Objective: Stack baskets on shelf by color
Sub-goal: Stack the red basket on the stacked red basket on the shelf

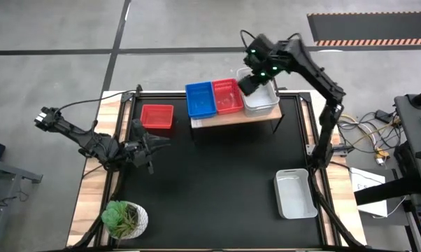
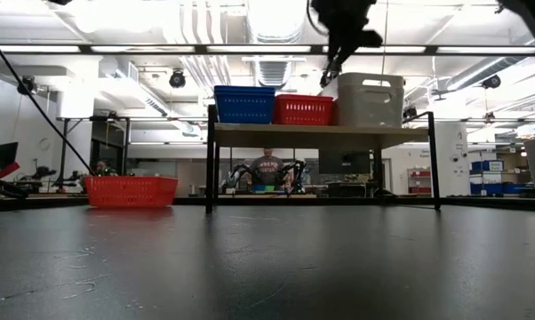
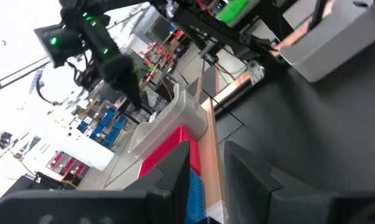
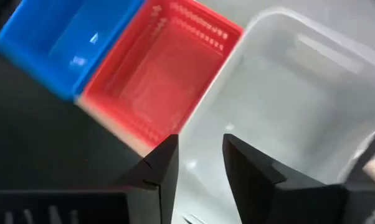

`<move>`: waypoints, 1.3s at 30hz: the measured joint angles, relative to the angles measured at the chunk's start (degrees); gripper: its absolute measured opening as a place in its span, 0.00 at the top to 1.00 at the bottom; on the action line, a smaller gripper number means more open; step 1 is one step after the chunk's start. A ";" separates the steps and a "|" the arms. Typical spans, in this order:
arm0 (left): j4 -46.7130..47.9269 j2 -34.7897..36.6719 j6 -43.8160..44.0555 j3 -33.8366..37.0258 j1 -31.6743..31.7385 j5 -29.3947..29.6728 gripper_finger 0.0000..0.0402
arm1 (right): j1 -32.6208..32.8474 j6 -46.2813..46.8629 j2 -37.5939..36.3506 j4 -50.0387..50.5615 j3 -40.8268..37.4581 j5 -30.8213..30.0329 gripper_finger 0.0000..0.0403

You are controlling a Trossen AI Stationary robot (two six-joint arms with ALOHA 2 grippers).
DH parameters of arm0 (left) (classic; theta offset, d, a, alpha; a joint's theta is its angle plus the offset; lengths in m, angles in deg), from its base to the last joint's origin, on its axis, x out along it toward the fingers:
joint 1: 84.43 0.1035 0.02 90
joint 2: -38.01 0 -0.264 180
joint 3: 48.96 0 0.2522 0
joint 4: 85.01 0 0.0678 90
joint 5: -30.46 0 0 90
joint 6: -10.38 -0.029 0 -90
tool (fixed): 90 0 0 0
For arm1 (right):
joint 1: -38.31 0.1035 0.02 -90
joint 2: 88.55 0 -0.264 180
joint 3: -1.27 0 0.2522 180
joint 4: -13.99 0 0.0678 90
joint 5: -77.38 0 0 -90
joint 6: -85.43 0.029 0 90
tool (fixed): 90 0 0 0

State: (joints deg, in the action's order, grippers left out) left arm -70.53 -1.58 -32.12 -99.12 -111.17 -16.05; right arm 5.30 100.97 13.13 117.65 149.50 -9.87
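Shelf (image 1: 235, 117) top full w/ three baskets; table (image 1: 217, 182) center open.

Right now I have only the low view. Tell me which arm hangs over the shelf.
Observer: The right one. Its end effector is above the white basket, on the side next to the red basket.
Operator: Give me its fingers.
Observer: They are open in the right wrist view, over that white basket's wall.
Operator: Report the left arm.
Observer: The left end effector is open, high over the table's left part, near the loose red basket.
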 joint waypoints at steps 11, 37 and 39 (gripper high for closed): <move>-4.69 -6.88 9.42 -2.03 1.20 -0.35 0.79 | 1.09 -13.52 -15.14 0.00 -16.71 -5.87 0.96; 33.01 -25.19 31.76 -22.98 31.14 -16.50 1.00 | 3.10 -12.56 -42.33 -18.61 -59.36 -20.79 0.97; 32.77 -25.52 30.03 -23.72 34.38 -17.50 1.00 | 3.10 -12.60 -42.33 -18.65 -59.85 -20.80 0.97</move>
State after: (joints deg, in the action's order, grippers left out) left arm -37.76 -27.10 -2.09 -122.85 -76.79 -33.55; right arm 8.40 88.37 -29.20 99.01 89.66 -30.67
